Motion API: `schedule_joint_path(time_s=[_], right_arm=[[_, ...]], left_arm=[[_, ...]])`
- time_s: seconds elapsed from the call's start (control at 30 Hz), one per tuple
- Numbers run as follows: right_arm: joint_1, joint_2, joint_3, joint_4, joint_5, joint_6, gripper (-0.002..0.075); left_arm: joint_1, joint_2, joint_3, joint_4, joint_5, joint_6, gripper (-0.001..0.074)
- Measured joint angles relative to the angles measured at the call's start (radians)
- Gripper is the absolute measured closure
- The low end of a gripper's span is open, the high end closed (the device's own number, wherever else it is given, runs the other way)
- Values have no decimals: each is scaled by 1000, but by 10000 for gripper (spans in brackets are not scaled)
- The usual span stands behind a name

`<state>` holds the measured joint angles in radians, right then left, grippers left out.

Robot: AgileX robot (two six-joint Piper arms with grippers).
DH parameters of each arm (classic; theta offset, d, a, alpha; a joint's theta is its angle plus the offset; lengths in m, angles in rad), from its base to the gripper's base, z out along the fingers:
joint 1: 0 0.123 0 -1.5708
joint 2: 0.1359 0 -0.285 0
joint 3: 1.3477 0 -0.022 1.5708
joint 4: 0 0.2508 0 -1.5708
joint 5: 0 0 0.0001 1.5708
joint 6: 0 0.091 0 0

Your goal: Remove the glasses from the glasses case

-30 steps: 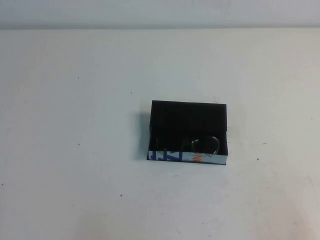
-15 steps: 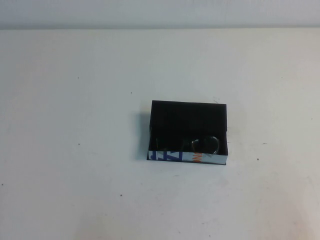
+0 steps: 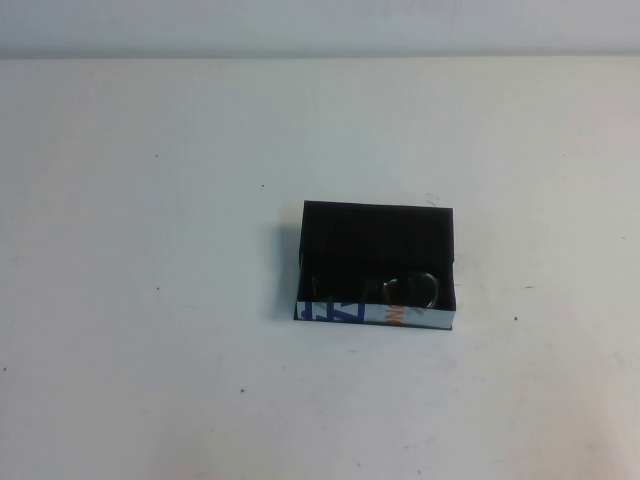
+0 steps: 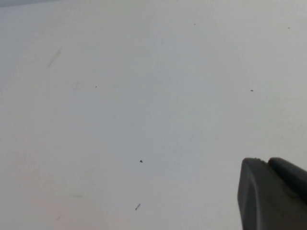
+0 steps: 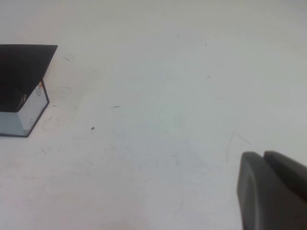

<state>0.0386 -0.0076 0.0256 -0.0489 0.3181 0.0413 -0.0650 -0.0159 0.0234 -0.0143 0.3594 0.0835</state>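
high view – glasses case (image 3: pixel 377 262): we see a low black box lying open on the white tabletop (image 3: pixel 150 300), a bit right of centre; near side strip is white with blue letters and an orange mark.
high view – glasses (image 3: pixel 408 290): inside the case, against its near wall toward the right end; we make out one rounded dark rim, the rest blends into the black interior.
high view – arms: neither pincer shows here.
left wrist view – left pincer (image 4: pixel 273 194): only a dark finger piece at the frame corner, over bare tabletop; we cannot tell whether it's apart or together.
right wrist view – right pincer (image 5: pixel 272 189): same partial dark piece, cannot tell its state; well apart from the case corner at the opposite edge.
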Motion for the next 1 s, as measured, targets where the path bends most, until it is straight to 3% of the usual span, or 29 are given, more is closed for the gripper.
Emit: schedule_joint_path(time_s=[0.37, 0.63, 0.8, 1.0], right_arm=[[0, -4, -363, 130, 176, 0, 743], [0, -8, -409, 188, 176, -3, 743], [0, 52, -465, 220, 206, -155, 743], [2, 365, -664, 269, 394, -388, 743]], left_arm=[[0, 0, 0, 0, 0, 0, 739], [0, 0, 0, 0, 0, 0, 739], [0, 0, 0, 0, 0, 0, 739], [0, 0, 0, 0, 0, 0, 739]])
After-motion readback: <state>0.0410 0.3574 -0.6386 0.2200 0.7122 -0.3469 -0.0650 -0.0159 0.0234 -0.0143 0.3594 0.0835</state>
